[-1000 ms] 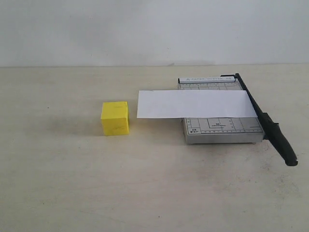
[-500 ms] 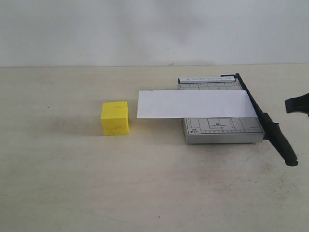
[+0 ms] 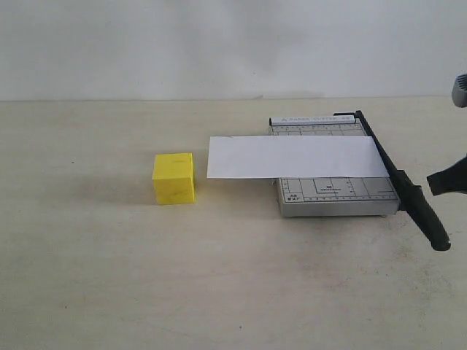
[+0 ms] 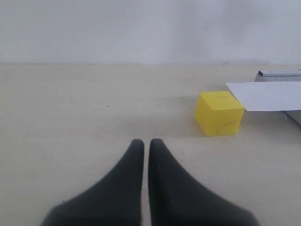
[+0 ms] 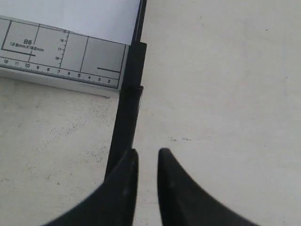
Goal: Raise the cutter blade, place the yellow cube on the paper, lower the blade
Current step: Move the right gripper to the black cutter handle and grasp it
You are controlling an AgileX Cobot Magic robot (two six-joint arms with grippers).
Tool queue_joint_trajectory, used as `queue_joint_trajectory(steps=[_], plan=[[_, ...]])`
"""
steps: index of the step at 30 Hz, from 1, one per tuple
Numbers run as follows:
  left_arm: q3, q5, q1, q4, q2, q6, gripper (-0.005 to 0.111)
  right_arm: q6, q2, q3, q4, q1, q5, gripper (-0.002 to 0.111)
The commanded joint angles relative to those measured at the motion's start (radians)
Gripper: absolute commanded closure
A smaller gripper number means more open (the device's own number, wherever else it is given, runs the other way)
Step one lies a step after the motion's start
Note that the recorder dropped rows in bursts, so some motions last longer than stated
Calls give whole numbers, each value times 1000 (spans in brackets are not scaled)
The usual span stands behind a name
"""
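The yellow cube [image 3: 174,177] sits on the table left of the paper [image 3: 295,157], a white strip lying across the grey cutter base [image 3: 336,197]. The cutter blade [image 3: 427,215] lies lowered along the base's right edge, handle toward the front. My right gripper [image 3: 446,182] hovers just right of the handle; in its wrist view the right gripper [image 5: 148,153] is narrowly open and empty, with the blade [image 5: 127,108] running under one finger. My left gripper [image 4: 146,141] is shut and empty, short of the cube [image 4: 219,113]. It is out of the exterior view.
A pale wall stands behind the beige table [image 3: 109,277]. The paper [image 4: 270,95] overhangs the base toward the cube. The base's gridded ruler face [image 5: 61,56] shows beside the blade's hinge side.
My right gripper has come into the exterior view from the right edge and dropped lower, closer to the blade handle. Cube, paper and blade have not moved.
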Motion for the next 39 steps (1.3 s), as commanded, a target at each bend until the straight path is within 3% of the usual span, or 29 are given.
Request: queue_joint_trajectory(steps=[1,3,7,14,19,22,26,27,36,39], plan=[[-3,-7,-5,3,-3,-9,102,-27,2,-5,48,3,-41,58],[-3,-7,-5,3,-3,-9,102,-27,12,-5,53,3,-57,49],[-3,-40,-5,3,-3,-9,102,3,92,-5,66,3,-62,49],[-3,-300,-5,3,-3,-9,102,23,243,-5,86,3,-73,49],[-3,-269,-5,3,-3,-9,102,29,317,-5,105,3,-82,49],[-3,-242,-5,3,-3,-9,102,29,335,-5,115,3,-68,61],[-3,-231,-5,3,-3,-9,102,25,337,-5,115,3,-32,103],[-3,-231,-5,3,-3,-9,102,25,332,-5,115,3,-25,108],[-3,-228,-5,3,-3,-9,102,23,163,-7,115,0,-43,108],[-3,-170,-5,3,-3,-9,102,23,87,-7,115,0,-84,108]])
